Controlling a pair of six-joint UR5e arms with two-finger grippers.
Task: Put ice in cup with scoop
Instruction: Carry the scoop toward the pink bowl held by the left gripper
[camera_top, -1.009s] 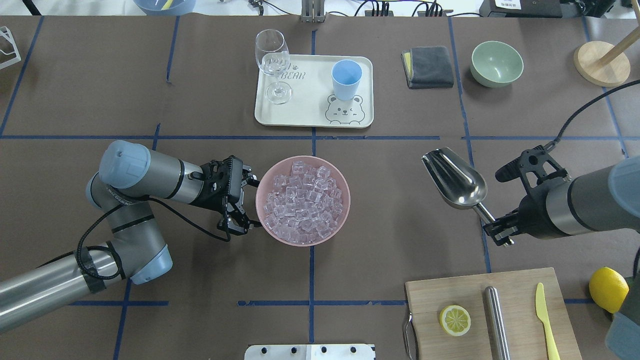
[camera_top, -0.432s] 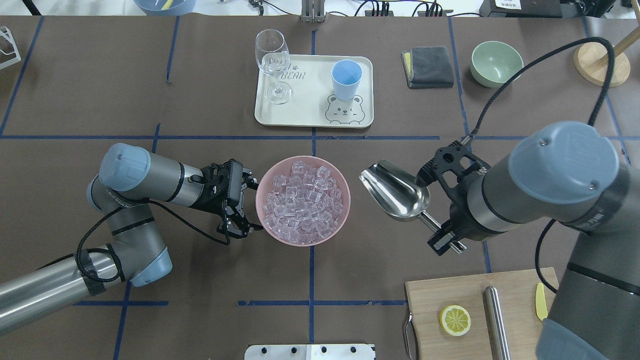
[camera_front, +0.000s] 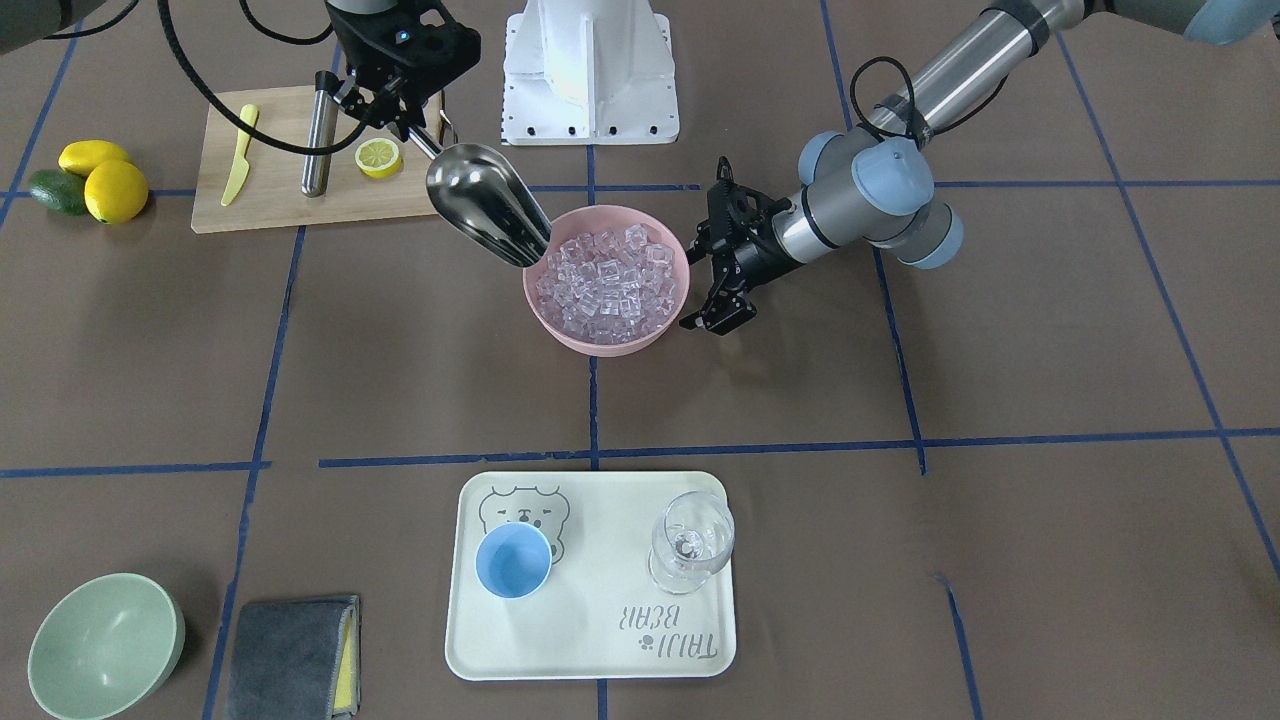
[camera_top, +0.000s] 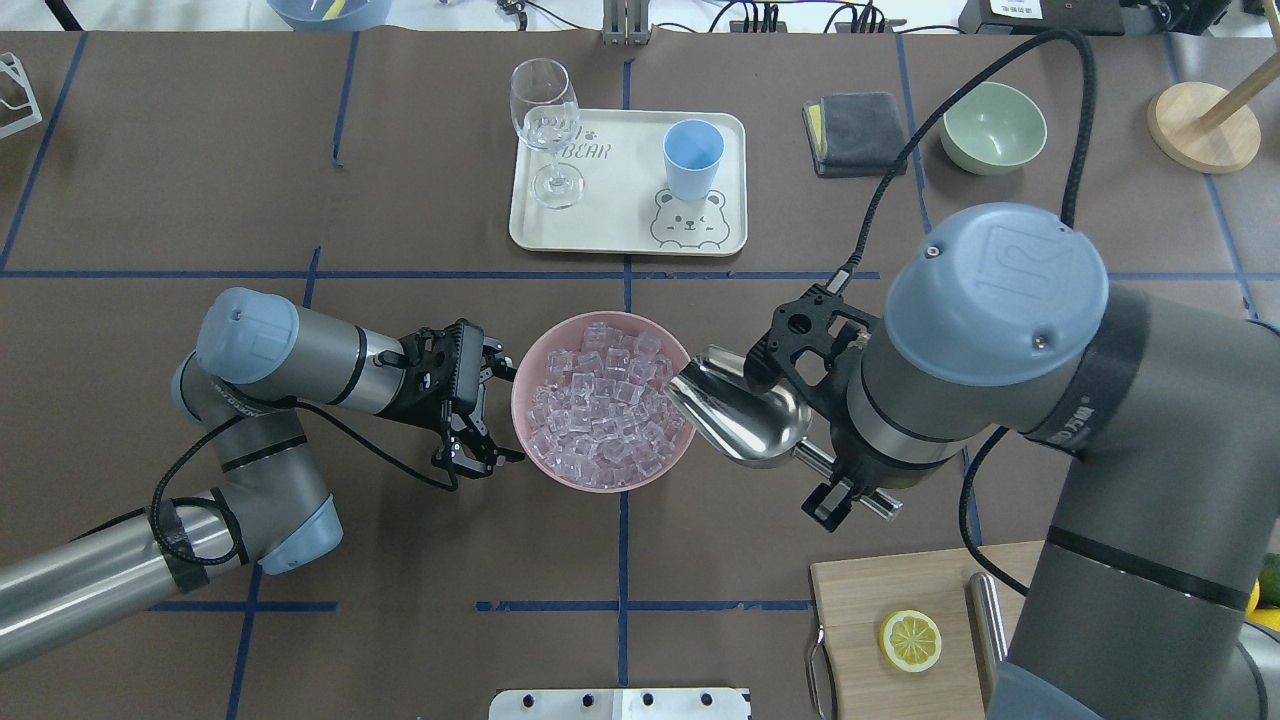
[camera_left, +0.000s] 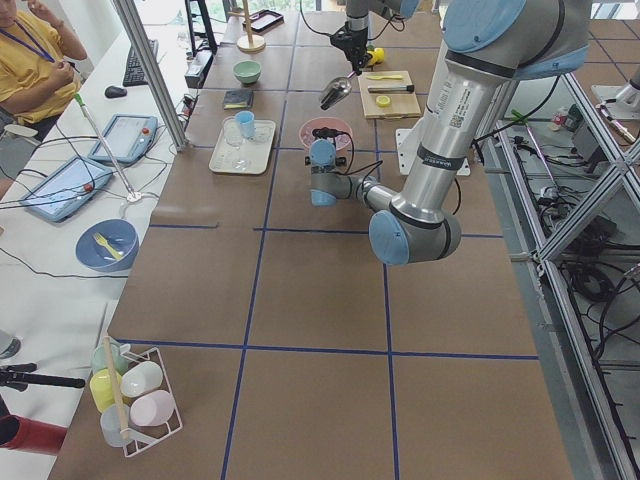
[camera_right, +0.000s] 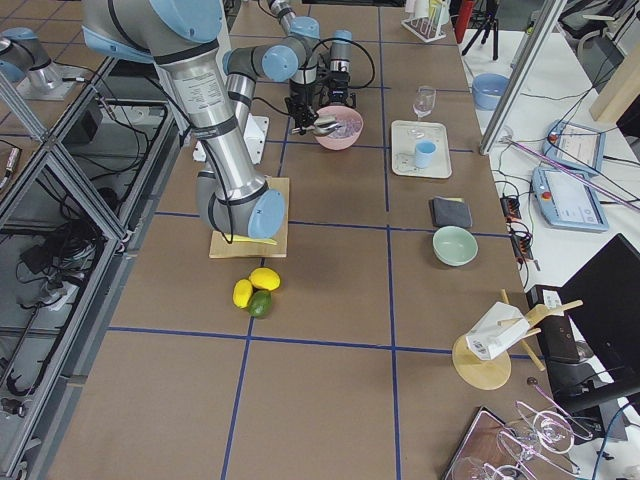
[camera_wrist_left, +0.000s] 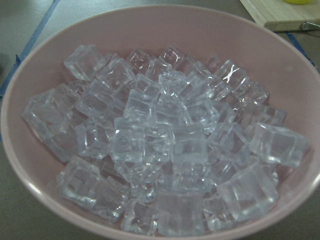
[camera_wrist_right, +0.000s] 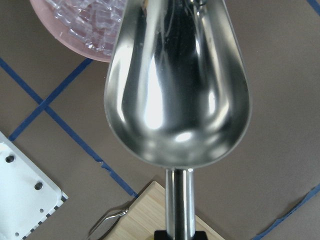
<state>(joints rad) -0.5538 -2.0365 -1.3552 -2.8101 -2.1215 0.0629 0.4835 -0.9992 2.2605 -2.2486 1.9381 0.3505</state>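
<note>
The ice (camera_top: 600, 400) fills a pink bowl (camera_top: 605, 480) at the table's middle; it also fills the left wrist view (camera_wrist_left: 165, 140). My right gripper (camera_top: 850, 485) is shut on the handle of the steel scoop (camera_top: 740, 415). The scoop is empty (camera_wrist_right: 177, 95), tilted down, with its mouth at the bowl's right rim (camera_front: 490, 215). My left gripper (camera_top: 485, 412) is open, its fingers spread just left of the bowl's rim (camera_front: 605, 335). The light-blue cup (camera_top: 693, 158) stands upright and empty on a cream tray (camera_top: 600, 225), far from both grippers.
A wine glass (camera_top: 545, 120) stands on the tray's left part. A cutting board (camera_top: 900, 590) with a lemon slice (camera_top: 910, 640) and a steel tube (camera_top: 985, 620) lies front right. A grey cloth (camera_top: 855, 132) and a green bowl (camera_top: 993, 127) sit back right.
My right arm has swung left with the scoop, from well right of the bowl to its right rim. The left gripper has stayed beside the bowl.
</note>
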